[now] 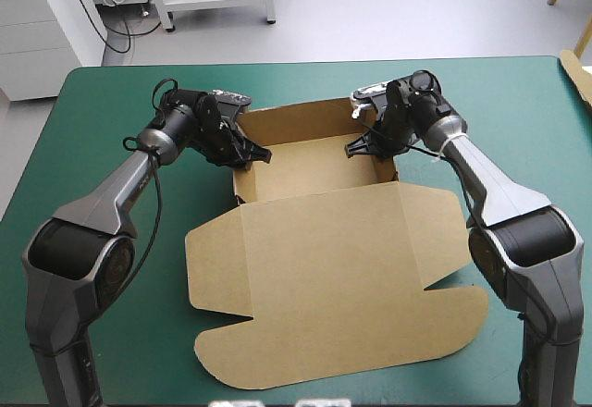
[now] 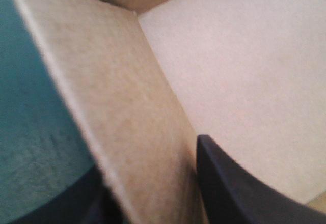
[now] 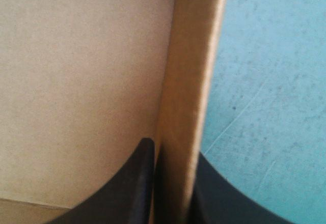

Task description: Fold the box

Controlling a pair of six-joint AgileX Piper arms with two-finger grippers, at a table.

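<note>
A: Looking at the teal-green table [image 1: 92, 129], what lies on it?
B: The brown box [image 1: 324, 268], in the middle. Its far part is an open tray with walls up. Its lid lies flat on the near side.
A: And the arms?
B: Both reach in from the sides. The left gripper [image 1: 259, 155] is opening around the left wall. The right gripper [image 1: 359, 148] is opening around the right wall, one black finger inside, one outside.
</note>
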